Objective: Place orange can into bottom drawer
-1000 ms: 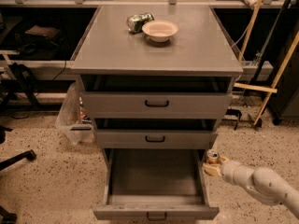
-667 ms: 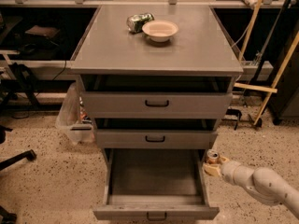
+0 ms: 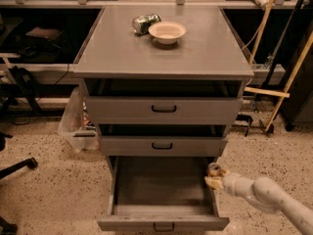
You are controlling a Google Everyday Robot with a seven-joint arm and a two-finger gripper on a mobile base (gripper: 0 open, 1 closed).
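Note:
The bottom drawer point(image 3: 161, 218) of the grey cabinet is pulled fully open and its inside looks empty. My gripper point(image 3: 214, 176) is at the drawer's right rim, near its back corner. It holds the orange can point(image 3: 214, 170), of which only the silver top and a bit of copper side show above the fingers. My pale arm point(image 3: 266, 195) comes in from the lower right.
The cabinet top point(image 3: 117, 48) carries a green and silver can point(image 3: 145, 23) on its side and a pale bowl point(image 3: 167, 32). The two upper drawers point(image 3: 164, 109) are slightly open. A plastic bag point(image 3: 76, 124) sits left of the cabinet; wooden sticks point(image 3: 288, 80) lean at right.

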